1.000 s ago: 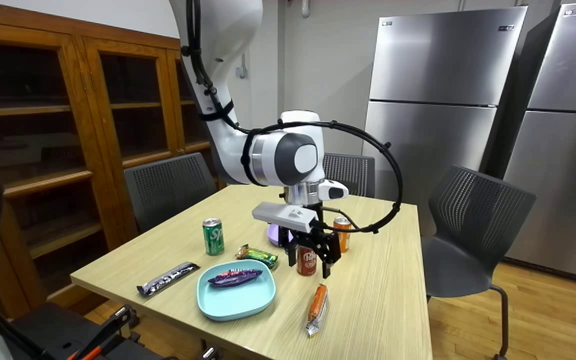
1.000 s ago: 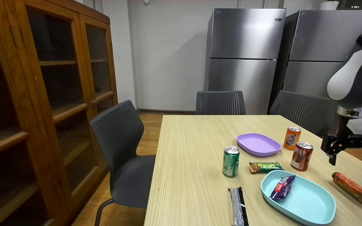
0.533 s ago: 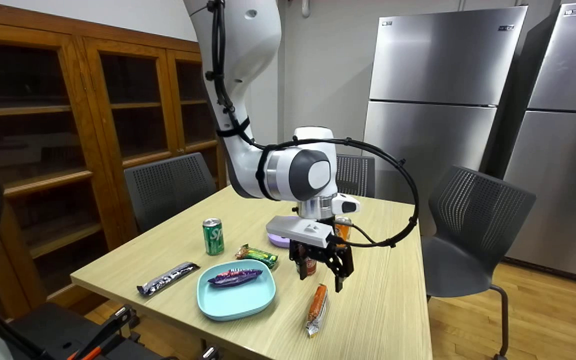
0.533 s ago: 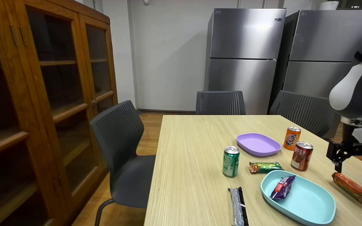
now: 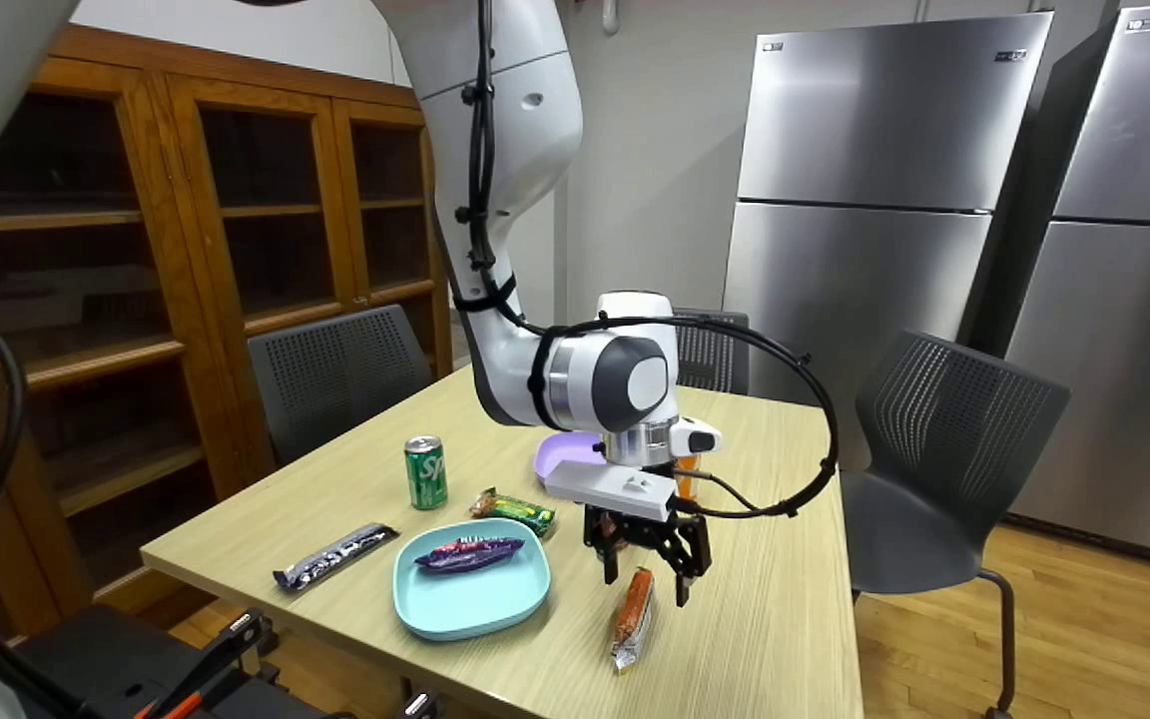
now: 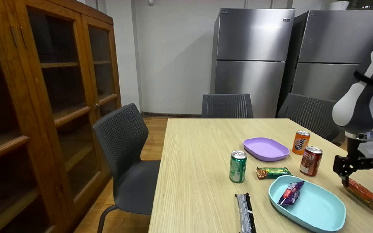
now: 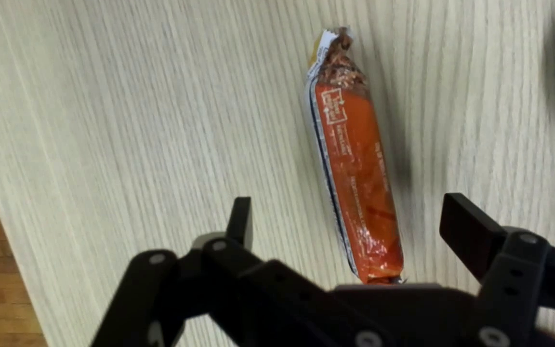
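Note:
A snack bar in an orange-red wrapper (image 7: 359, 168) lies flat on the pale wooden table (image 7: 138, 120). My gripper (image 7: 347, 207) is just above it, jaws wide apart, a fingertip on either side and a gap to the wrapper on both. The bar's near end passes out of sight under the gripper body. In both exterior views the gripper (image 5: 646, 587) hangs over the far end of the orange bar (image 5: 633, 614). A dark red can (image 6: 311, 161) stands behind, mostly hidden by the gripper from an exterior view. Nothing is held.
A light blue plate (image 5: 465, 609) carries a purple-wrapped snack (image 5: 470, 554). Around it are a green can (image 5: 426, 472), a green-wrapped bar (image 5: 513, 510) and a silver-black bar (image 5: 335, 556). A purple plate (image 6: 266, 149) and an orange can (image 6: 300, 142) stand farther back. Chairs surround the table.
The arm has come down and towards the orange bar, away from the red can, ending over the bar with its jaws still open. The things on the table have not moved.

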You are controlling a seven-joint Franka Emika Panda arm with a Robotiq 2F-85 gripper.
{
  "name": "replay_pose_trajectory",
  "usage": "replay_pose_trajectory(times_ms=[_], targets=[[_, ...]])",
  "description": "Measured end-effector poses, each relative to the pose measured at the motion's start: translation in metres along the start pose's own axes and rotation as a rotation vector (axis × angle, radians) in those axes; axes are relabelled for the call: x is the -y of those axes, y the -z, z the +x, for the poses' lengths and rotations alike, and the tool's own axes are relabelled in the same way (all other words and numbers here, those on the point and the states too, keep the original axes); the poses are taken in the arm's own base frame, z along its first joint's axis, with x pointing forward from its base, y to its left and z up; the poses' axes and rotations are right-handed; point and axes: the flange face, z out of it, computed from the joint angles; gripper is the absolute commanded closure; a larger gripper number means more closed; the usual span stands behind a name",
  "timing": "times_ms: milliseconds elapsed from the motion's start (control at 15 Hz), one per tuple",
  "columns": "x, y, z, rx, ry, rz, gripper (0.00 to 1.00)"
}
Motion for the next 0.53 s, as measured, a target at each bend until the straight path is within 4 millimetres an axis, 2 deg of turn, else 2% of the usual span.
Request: replay_pose_trajectory(times_ms=[133, 267, 533], targets=[[0.002, -0.005, 0.005, 0.002, 0.008, -0.002, 0.00], [0.002, -0.010, 0.008, 0.004, 0.015, -0.006, 0.28], [0.003, -0.017, 0.013, 0.008, 0.025, -0.009, 0.58]])
